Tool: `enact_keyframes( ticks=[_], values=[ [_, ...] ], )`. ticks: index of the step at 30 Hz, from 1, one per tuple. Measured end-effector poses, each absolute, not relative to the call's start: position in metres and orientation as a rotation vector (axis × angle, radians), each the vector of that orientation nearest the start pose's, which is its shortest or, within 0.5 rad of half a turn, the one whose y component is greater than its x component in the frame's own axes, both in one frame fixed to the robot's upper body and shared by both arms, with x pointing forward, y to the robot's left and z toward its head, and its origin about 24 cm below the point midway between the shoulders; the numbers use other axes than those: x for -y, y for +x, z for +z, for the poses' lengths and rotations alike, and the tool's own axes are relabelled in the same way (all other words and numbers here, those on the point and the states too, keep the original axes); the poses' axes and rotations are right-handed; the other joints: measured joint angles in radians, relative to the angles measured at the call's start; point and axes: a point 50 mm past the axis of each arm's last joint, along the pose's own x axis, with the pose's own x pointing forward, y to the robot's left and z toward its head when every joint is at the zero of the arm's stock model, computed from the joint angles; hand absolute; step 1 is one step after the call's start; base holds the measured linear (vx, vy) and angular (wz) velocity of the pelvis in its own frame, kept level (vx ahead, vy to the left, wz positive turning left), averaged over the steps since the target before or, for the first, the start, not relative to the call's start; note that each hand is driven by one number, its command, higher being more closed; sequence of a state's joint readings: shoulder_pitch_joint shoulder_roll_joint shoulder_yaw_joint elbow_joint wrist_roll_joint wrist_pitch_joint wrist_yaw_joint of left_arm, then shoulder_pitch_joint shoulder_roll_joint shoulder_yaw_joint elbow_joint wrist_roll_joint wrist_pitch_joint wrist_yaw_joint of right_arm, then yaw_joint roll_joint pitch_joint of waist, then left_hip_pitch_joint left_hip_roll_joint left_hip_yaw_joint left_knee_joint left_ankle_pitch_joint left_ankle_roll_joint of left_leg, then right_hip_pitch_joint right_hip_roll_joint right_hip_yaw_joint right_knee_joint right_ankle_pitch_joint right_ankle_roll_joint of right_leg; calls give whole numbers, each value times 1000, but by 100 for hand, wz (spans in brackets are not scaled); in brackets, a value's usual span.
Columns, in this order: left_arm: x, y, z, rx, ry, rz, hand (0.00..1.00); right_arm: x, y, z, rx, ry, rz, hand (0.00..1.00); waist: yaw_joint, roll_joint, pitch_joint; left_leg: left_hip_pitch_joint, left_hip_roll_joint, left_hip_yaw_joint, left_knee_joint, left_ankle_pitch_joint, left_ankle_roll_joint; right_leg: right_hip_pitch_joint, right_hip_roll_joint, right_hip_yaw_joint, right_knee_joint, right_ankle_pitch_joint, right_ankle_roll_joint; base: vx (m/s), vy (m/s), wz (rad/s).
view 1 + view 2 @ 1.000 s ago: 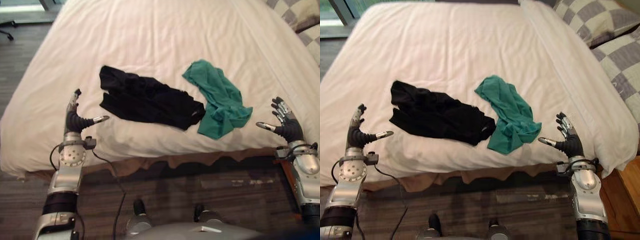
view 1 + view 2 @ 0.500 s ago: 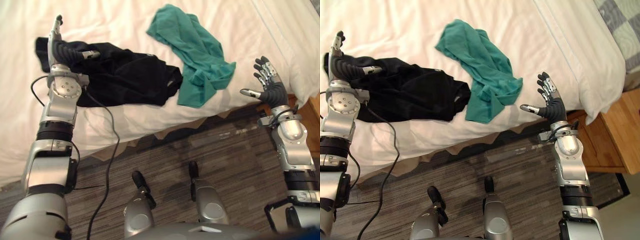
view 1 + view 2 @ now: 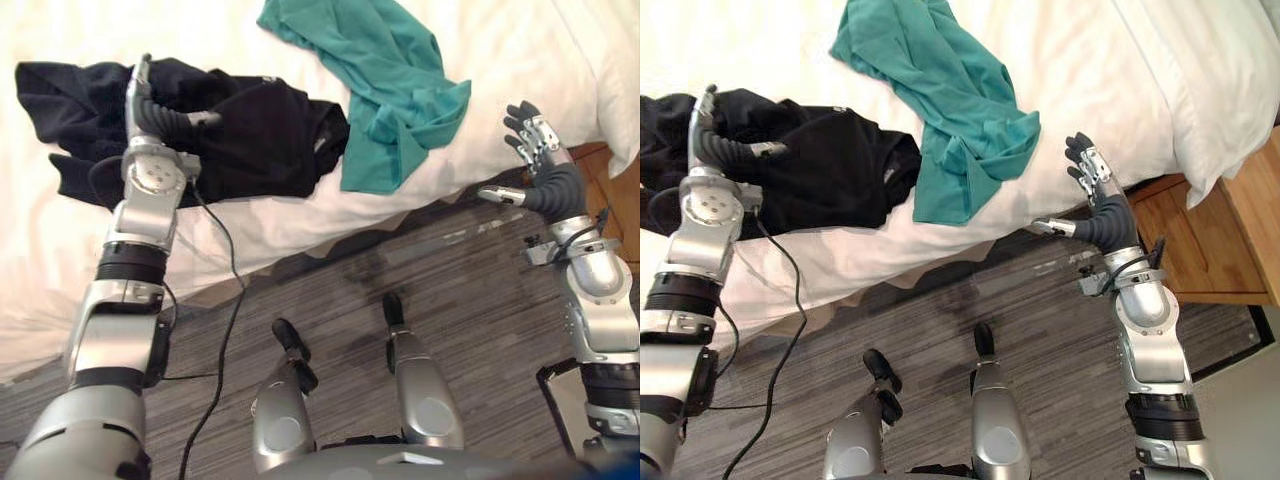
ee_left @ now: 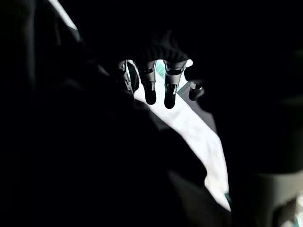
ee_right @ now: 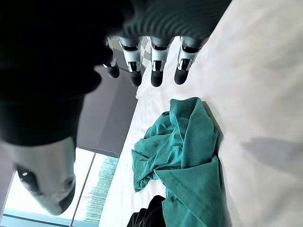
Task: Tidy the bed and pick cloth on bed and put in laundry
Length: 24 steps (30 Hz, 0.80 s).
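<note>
Two garments lie on the bed [image 3: 500, 40], and neither is in a hand. The black cloth [image 3: 260, 140] sprawls near the mattress edge on the robot's left. The green cloth [image 3: 385, 70] lies crumpled just beside it, its lower end touching or overlapping the black one's edge.

Over on the left, the left hand [image 3: 150, 115] sits above the black cloth with fingers straight and thumb stuck out sideways: relaxed and spread, gripping nothing. Whether the palm actually rests on the fabric, I can't tell; its wrist view shows straight fingertips against a bright strip of white sheet.

On the other side, the right hand [image 3: 548, 185] hangs off the bed edge, over the floor [image 3: 460, 290], with a wooden nightstand [image 3: 1210, 240] close by. Its fingers are fanned wide, thumb out, empty, and it is near the green cloth but clearly apart from it.

So how far along is the job? Barely started, by my reading. Nothing is lifted and nothing is in the laundry. Both pieces need gathering and carrying off, and smoothing the sheet comes after that. The left hand looks best placed for a first grab, at the black cloth.
</note>
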<state>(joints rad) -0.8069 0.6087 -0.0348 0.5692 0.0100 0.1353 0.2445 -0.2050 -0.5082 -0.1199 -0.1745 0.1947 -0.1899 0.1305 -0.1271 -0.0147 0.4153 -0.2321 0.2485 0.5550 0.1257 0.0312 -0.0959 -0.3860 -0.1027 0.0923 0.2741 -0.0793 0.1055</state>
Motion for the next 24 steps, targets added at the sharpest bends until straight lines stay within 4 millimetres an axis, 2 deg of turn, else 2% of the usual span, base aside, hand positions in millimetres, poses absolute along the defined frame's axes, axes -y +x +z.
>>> enact_keyframes(
  ticks=[2, 7, 8, 13, 18, 20, 24],
  values=[
    [-267, 375, 197, 134, 524, 389, 0, 217, 264, 187, 598, -352, 141, 0, -1, 1, 0, -11, 8, 13, 29, -15, 2, -20, -1, 3, 28, -8, 0, -39, -14, -8],
    [-269, 376, 193, 64, 511, 337, 0, 206, 260, 197, 652, -343, 179, 0, -3, 7, 4, -50, 17, 21, 87, -37, 7, -72, -6, 12, 94, -32, 4, -45, -20, -1],
    [-270, 376, 193, 55, 507, 327, 100, 205, 260, 199, 658, -345, 186, 0, -1, 10, 3, -60, 18, 23, 96, -39, 9, -85, -6, 15, 103, -33, 3, -31, -20, -2],
    [-274, 375, 189, 0, 525, 291, 100, 195, 262, 209, 680, -367, 237, 0, 5, 21, 4, -80, 27, 32, 116, -43, 11, -115, -6, 25, 123, -34, 3, -6, -27, -7],
    [-276, 373, 185, 14, 457, 280, 100, 182, 263, 217, 718, -412, 267, 0, 10, 24, 2, -96, 29, 13, 129, -47, 11, -117, -10, 14, 127, -34, 3, 7, -8, 7],
    [-276, 369, 176, 53, 396, 249, 100, 173, 261, 224, 760, -452, 271, 0, 11, 25, 2, -105, 28, -5, 136, -46, 13, -112, -17, -4, 128, -35, 4, 11, -17, 21],
    [-268, 356, 155, 97, 358, 160, 100, 173, 260, 230, 779, -495, 215, 0, 15, 28, 0, -120, 18, -50, 141, -45, 19, -92, -36, -50, 129, -43, 12, 15, -11, 34]
  ],
)
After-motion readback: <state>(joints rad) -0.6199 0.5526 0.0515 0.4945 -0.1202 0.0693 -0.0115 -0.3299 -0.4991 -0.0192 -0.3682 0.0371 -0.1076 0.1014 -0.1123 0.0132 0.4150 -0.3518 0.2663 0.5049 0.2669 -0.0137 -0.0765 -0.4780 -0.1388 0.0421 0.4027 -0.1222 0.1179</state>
